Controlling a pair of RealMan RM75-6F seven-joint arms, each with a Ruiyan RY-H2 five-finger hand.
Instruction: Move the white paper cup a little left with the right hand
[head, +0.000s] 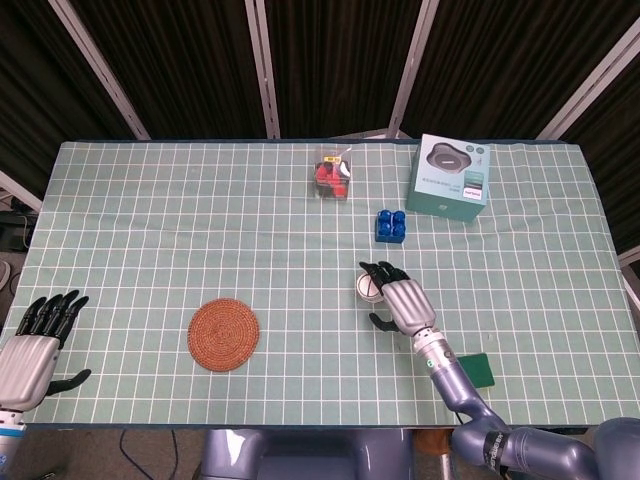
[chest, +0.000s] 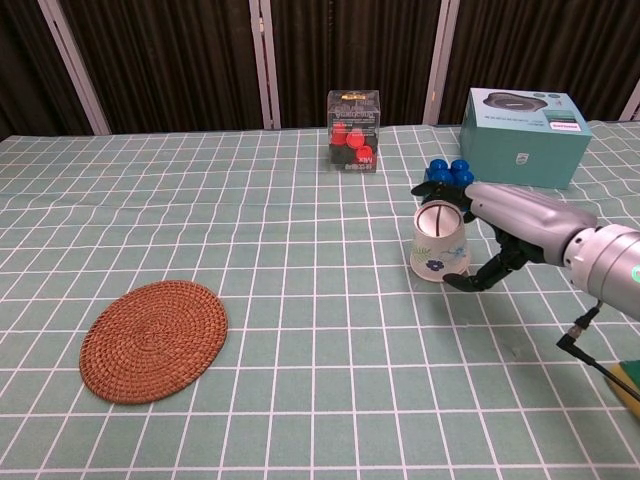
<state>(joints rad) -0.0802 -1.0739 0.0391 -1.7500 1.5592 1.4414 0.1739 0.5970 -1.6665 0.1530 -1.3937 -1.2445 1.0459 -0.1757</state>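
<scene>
At the far left edge of the desk (head: 150, 220), covered in a green checked cloth, the left robot hand (head: 35, 345) is seen from above, holding nothing, its dark fingers spread. A round woven mat (head: 224, 334) is laid flat on the near left part of the cloth, well apart from everything else. Toward the far edge, near the middle, a clear box of red pieces (chest: 353, 132) is stood upright. The white paper cup (chest: 440, 240), printed with small blue flowers, is placed upside down on the cloth right of centre, its open mouth turned down. Just behind it a blue block (chest: 447, 174) with round studs is seen, partly hidden by the cup in the chest view. The right robot hand (chest: 505, 225) is held just beside the cup on its right; its dark fingers are curved around the cup's far and near sides, but nothing is clasped, and a narrow gap is shown between the lower fingertip and the cup's rim. A teal carton (head: 449, 176) with a product picture on its lid is set at the far right of the desk. A dark green flat object (head: 470, 371) is shown at the near right edge, beside the right forearm
</scene>
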